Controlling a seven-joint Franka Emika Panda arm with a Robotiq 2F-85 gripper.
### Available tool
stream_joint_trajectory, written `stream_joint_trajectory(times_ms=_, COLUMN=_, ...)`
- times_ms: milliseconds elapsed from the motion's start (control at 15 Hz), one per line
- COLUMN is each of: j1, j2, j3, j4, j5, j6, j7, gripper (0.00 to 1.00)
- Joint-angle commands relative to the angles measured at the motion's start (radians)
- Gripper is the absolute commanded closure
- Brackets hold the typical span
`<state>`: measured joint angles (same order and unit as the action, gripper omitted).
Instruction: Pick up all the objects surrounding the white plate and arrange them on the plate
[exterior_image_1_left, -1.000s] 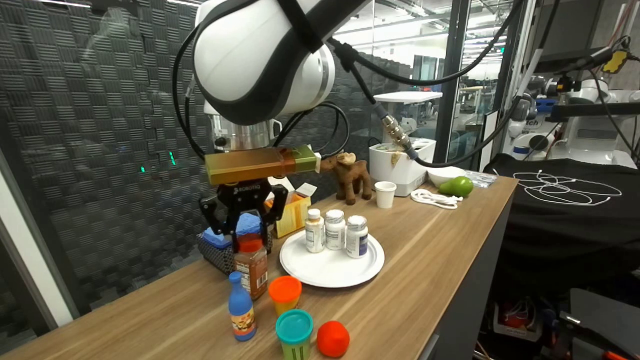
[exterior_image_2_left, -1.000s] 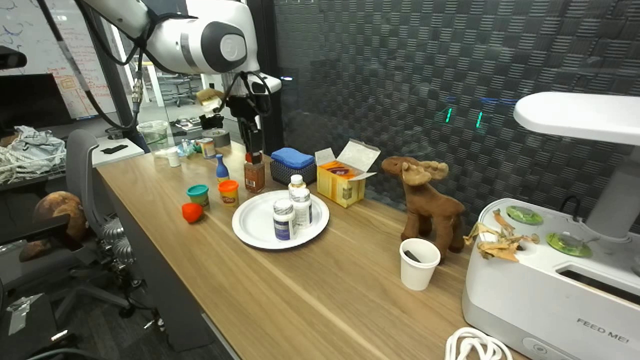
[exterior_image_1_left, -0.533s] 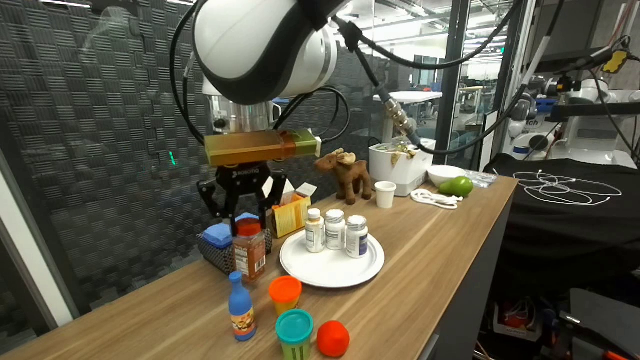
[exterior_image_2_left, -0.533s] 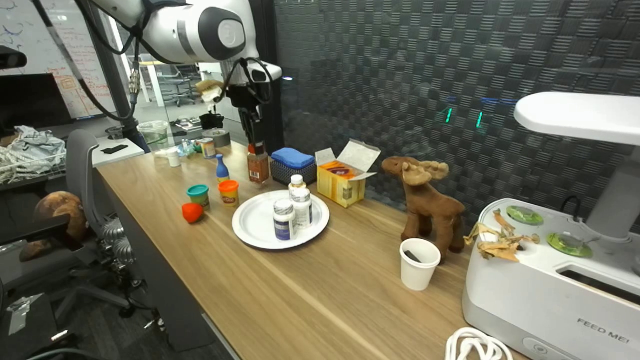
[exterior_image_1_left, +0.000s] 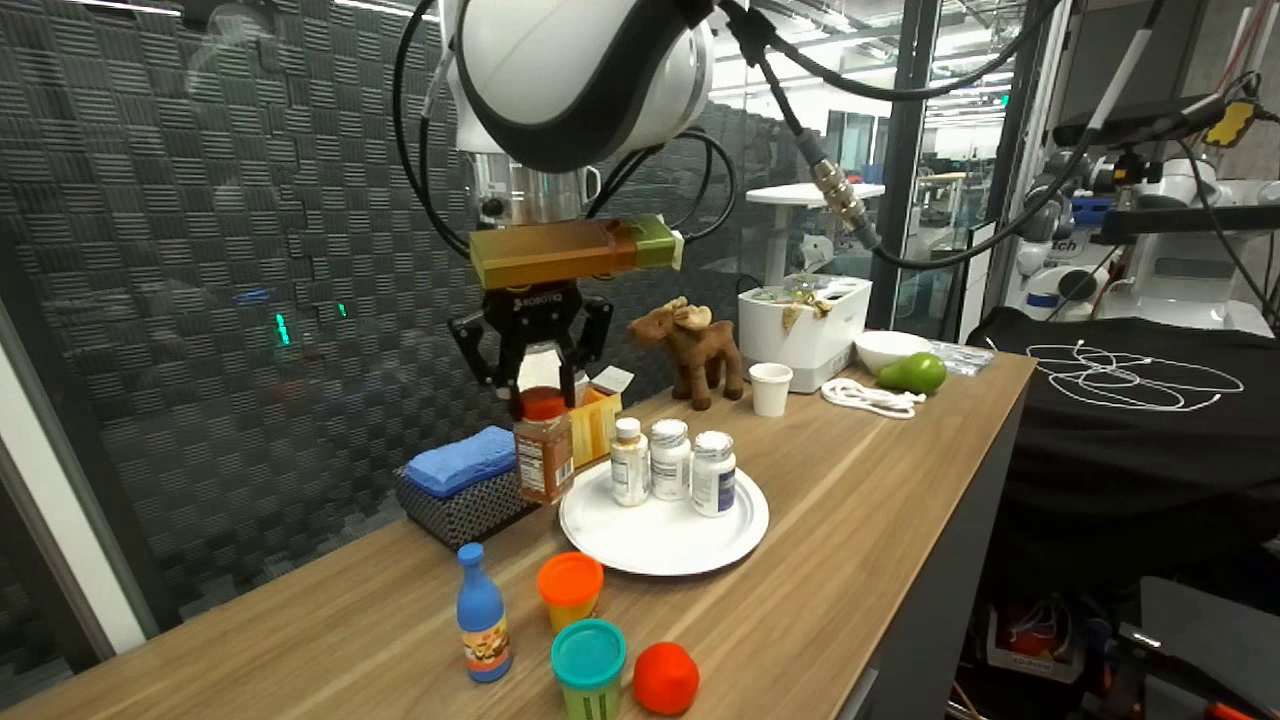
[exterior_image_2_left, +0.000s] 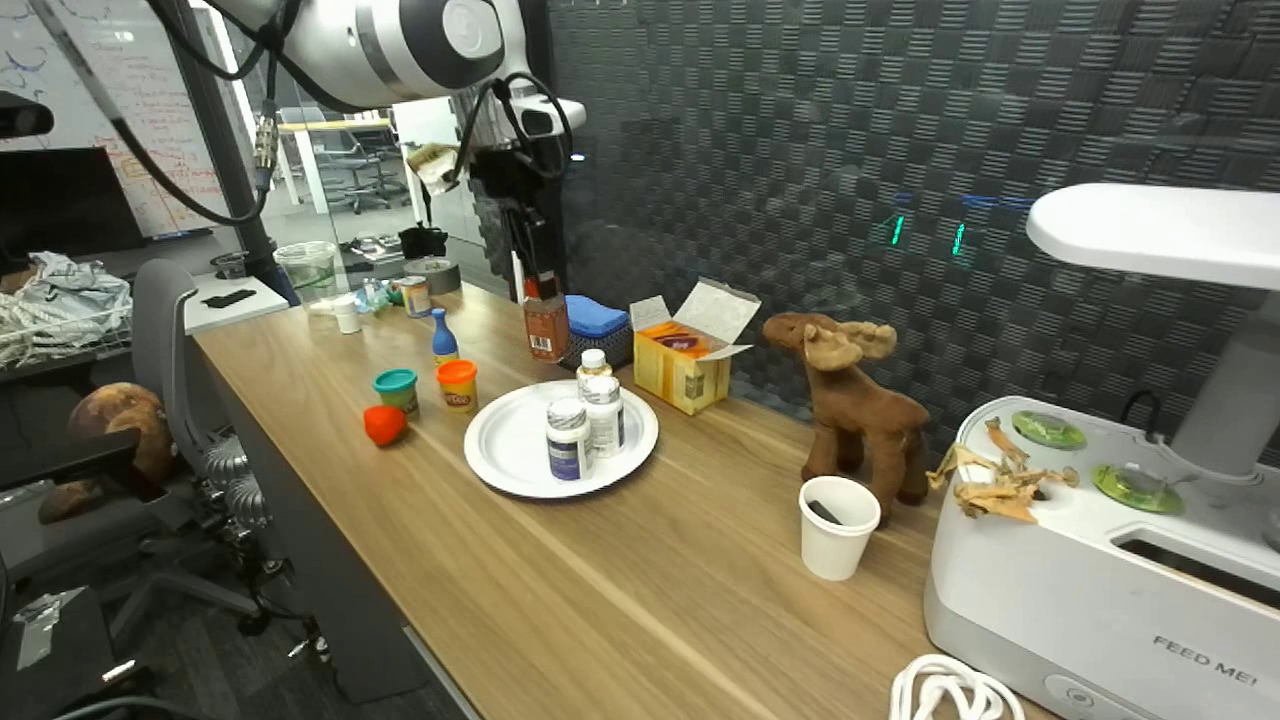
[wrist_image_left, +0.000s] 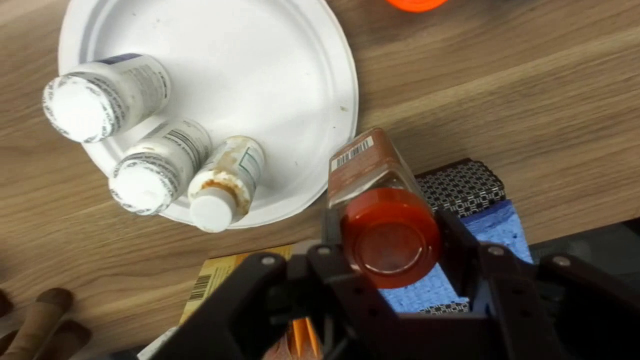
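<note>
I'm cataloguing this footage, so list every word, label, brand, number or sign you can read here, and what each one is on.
"ROBOTIQ": on the gripper.
"FEED ME!": on the white planter.
"tch": on a background machine; only these letters show.
Too small or blurred to read: labels on the red-lidded jar, white-capped bottles, blue bottle, orange-lidded tub and yellow box; writing on the whiteboard.
No readable numbers.
</note>
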<state>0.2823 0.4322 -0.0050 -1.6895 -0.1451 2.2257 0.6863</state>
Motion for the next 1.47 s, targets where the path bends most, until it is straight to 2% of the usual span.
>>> stream_joint_trajectory(times_ms=0, j1=-0.012, j2=-0.046, j3=-0.010, j4=-0.074, j5=-0.022, j6=0.027, j7=0.018, gripper=0.76)
stream_joint_trajectory(times_ms=933, j1=-0.049, j2=-0.068, j3=-0.021, j4=-0.177, j5=-0.018, j6=0.032, j7=0.012, gripper=0.76)
stream_joint_trajectory(times_ms=1400, j1=-0.065, j2=-0.104, j3=-0.049, j4=-0.238, j5=-0.051, j6=0.054, j7=0.027, gripper=0.76)
